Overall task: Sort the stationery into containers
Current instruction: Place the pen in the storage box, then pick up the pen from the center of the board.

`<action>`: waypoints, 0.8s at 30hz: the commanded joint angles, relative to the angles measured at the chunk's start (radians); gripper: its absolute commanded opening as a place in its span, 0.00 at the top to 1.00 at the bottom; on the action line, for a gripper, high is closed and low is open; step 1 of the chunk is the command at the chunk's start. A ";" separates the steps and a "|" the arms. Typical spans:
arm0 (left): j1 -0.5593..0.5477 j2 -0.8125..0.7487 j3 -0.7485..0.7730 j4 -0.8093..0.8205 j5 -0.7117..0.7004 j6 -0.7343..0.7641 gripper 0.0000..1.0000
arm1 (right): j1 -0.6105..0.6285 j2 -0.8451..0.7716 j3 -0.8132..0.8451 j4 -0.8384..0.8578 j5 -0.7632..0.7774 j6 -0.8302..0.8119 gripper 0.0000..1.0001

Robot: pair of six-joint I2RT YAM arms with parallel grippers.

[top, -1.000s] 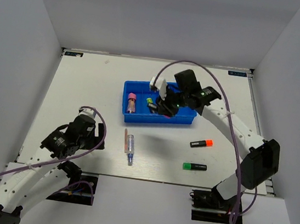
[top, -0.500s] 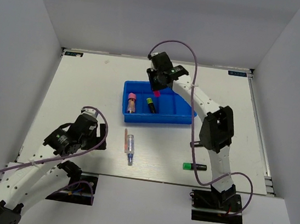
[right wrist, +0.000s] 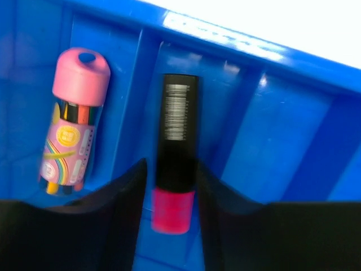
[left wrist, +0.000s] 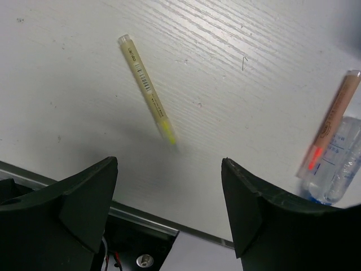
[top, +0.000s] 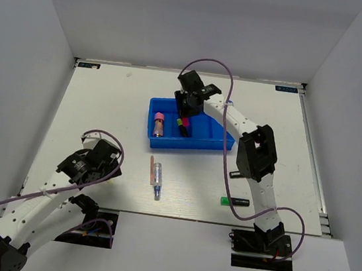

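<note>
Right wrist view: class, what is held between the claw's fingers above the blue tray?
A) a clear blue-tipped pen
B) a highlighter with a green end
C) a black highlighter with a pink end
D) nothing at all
C: the black highlighter with a pink end sits gripped between the fingers of the right claw, over a compartment of the blue tray.

A white table [top: 104, 112] sits in a plain booth, with pale grey walls [top: 182, 22] at nine, twelve and three o'clock. The light is soft and even.
</note>
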 commanded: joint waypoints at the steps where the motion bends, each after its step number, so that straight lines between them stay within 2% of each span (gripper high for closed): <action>1: 0.004 0.012 -0.004 0.023 -0.032 -0.039 0.14 | 0.002 0.009 -0.005 0.026 -0.052 0.008 0.54; 4: 0.004 0.028 -0.011 0.014 -0.041 -0.063 0.13 | 0.000 -0.011 -0.027 0.030 -0.072 0.002 0.46; 5: 0.006 0.028 -0.019 0.011 -0.046 -0.097 0.13 | 0.002 -0.021 -0.042 0.035 -0.072 -0.006 0.39; 8: 0.004 0.038 -0.047 0.023 -0.057 -0.158 0.13 | -0.001 -0.065 -0.084 0.036 -0.098 -0.018 0.29; 10: 0.003 0.046 -0.068 0.060 -0.044 -0.181 0.15 | 0.000 -0.117 -0.119 0.042 -0.167 -0.073 0.29; 13: 0.006 0.069 -0.056 0.075 -0.032 -0.179 0.16 | -0.009 -0.263 -0.223 0.049 -0.330 -0.303 0.42; 14: 0.006 0.078 -0.050 0.072 -0.034 -0.175 0.16 | -0.027 -0.353 -0.319 0.056 -0.431 -0.375 0.64; 15: 0.009 0.081 -0.029 0.072 -0.035 -0.153 0.17 | -0.038 -0.467 -0.455 0.164 -0.459 -0.533 0.74; 16: 0.007 0.089 -0.025 0.069 -0.046 -0.146 0.20 | -0.043 -0.520 -0.528 0.217 -0.508 -0.585 0.79; 17: 0.010 0.088 -0.018 0.069 -0.047 -0.137 0.21 | -0.050 -0.644 -0.668 0.261 -0.541 -0.636 0.81; 18: 0.012 0.088 -0.016 0.070 -0.049 -0.111 0.23 | -0.064 -0.747 -0.784 0.362 -0.547 -0.782 0.83; 20: 0.021 0.083 -0.018 0.084 -0.044 -0.094 0.33 | -0.082 -0.826 -0.823 0.308 -0.587 -0.939 0.78; 21: 0.024 0.081 -0.022 0.089 -0.034 -0.074 0.38 | -0.095 -0.865 -0.844 0.196 -0.592 -1.026 0.79; 22: 0.029 0.078 -0.024 0.109 -0.024 -0.054 0.43 | -0.102 -0.884 -0.870 0.181 -0.580 -1.070 0.79; 23: 0.033 0.078 -0.025 0.115 -0.006 -0.035 0.57 | -0.115 -0.907 -0.939 0.161 -0.557 -1.158 0.81; 24: 0.035 0.077 -0.027 0.124 0.017 -0.025 0.62 | -0.127 -0.930 -1.016 0.153 -0.547 -1.203 0.87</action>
